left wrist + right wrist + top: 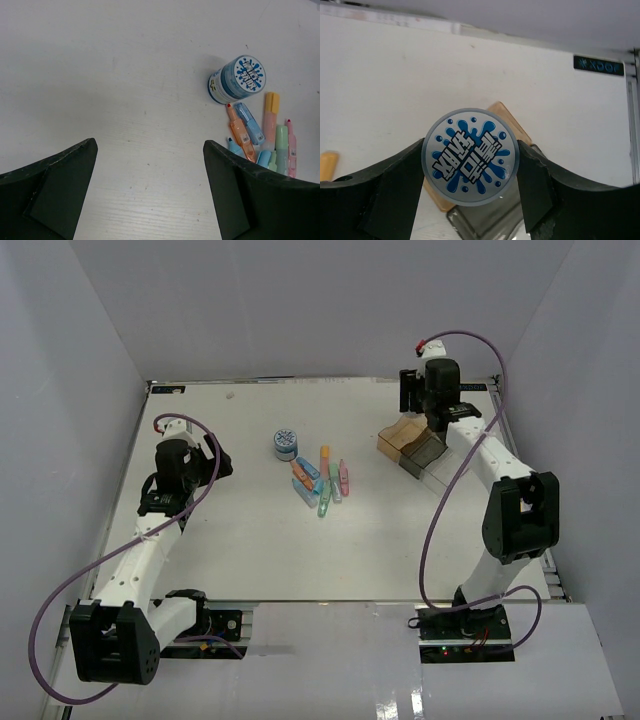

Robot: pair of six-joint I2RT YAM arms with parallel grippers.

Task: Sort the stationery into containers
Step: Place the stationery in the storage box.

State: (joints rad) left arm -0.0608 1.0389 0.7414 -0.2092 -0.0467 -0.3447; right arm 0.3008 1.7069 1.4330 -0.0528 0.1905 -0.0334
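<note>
Roll (470, 156) with a blue splash print sits clamped between the fingers of the right gripper (471, 167), poised above the trays (398, 440) at the upper right of the overhead view. In the right wrist view the amber tray (504, 114) shows behind the roll and the grey tray (485, 222) below it. The roll therefore appears to hang over the wall between two compartments rather than squarely over either. How high it hangs cannot be told.

The step in hand looks to be the drop. It would go best with the arm centred over one compartment and lowered close to its floor before the jaws part. A round roll let go from height could bounce or tip over a rim.

The left gripper (150, 147) hangs wide open and empty at the left of the overhead view. A second roll (237, 80) and the pastel pieces (262, 137) lie clustered mid-frame, none yet sorted.
</note>
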